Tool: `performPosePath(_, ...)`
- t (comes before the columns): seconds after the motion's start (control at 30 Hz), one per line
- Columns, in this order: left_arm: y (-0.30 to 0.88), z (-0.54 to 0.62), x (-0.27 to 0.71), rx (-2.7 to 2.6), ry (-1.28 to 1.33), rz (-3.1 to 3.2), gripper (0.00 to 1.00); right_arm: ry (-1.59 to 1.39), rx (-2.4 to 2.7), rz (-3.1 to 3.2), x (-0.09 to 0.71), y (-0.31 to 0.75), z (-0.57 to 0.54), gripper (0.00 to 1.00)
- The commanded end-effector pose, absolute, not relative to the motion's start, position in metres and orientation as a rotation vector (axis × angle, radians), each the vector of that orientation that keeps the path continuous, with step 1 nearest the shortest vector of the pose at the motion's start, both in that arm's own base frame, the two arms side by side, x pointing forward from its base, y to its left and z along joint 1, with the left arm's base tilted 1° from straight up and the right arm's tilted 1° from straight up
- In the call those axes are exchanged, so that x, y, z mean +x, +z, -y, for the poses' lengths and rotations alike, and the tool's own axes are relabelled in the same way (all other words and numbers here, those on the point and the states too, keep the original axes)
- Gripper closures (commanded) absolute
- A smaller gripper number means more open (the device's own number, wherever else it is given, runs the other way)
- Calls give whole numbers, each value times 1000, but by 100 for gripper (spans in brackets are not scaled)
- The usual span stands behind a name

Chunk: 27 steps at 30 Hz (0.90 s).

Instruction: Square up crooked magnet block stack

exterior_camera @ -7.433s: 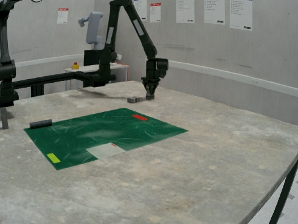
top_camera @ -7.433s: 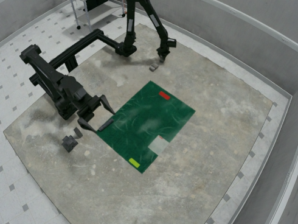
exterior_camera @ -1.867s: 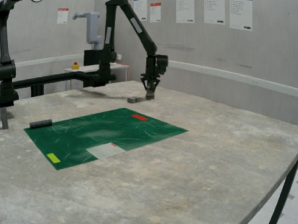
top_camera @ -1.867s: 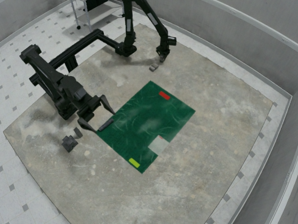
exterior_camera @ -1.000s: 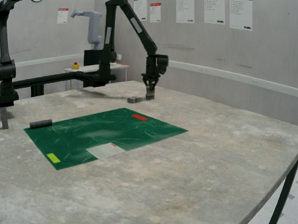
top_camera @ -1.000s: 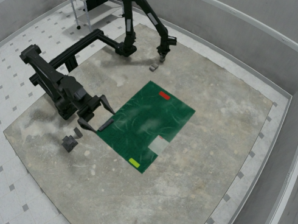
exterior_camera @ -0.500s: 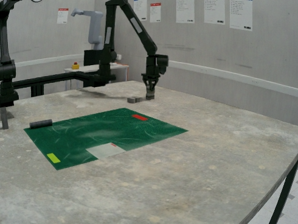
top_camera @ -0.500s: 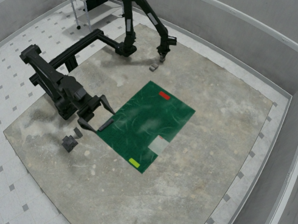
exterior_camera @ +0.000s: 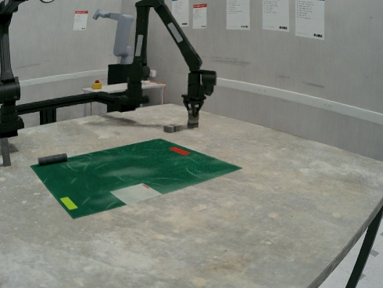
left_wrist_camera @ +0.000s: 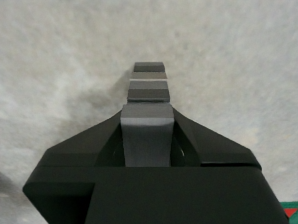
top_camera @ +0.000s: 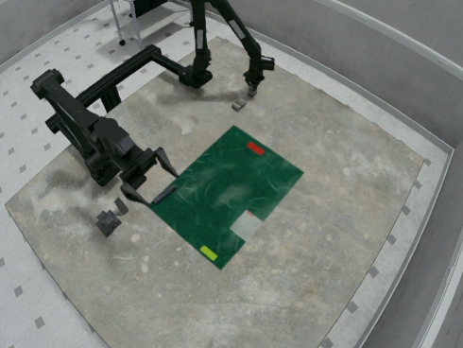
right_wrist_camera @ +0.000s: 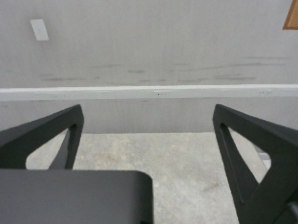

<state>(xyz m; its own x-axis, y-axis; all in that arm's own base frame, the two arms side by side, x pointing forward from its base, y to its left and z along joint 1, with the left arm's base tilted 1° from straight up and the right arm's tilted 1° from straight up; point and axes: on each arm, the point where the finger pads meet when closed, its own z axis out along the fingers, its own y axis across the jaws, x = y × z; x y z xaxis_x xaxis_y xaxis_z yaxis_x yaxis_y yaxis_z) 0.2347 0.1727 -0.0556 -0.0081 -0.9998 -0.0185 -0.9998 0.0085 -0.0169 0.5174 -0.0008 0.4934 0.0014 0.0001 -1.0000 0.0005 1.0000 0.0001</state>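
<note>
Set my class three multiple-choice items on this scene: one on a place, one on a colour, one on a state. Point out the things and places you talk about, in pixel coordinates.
1. Where does the roller [top_camera: 164,194] [exterior_camera: 52,159] lie?
A) On the pale sheet [top_camera: 247,227] [exterior_camera: 137,194]
B) Along an edge of the mat [top_camera: 213,180] [exterior_camera: 117,156]
C) Under the stack [exterior_camera: 193,122] [left_wrist_camera: 148,94]

2. What colour is most of the mat?
A) Green
B) Blue
C) Orange

3. How does the right pincer [top_camera: 164,191] [right_wrist_camera: 148,111] stand?
A) Shut on a block
B) Shut on nothing
C) Wide open

Key:
1: B, the top and exterior views show the roller at the mat's edge, away from the sheet and the stack.
2: A, both those views show green beneath the small patches.
3: C, the right wrist view shows its fingers far apart with nothing between them.
</note>
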Motion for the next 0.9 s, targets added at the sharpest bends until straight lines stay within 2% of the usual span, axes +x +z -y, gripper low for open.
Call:
performPosePath(0.0,-53,-176,243,-2169,-2,-2225,73,2,19,-1544,520,515,7,0)
performPosePath(0.4,-53,-176,243,-2169,-2,-2225,73,2,19,-1544,520,515,7,0)
performPosePath(0.43,-53,-176,243,-2169,-2,-2225,41,2,19,-1544,520,515,7,0)
performPosePath(0.87,-53,-176,243,-2170,-2,-2224,41,2,19,-1544,520,515,7,0)
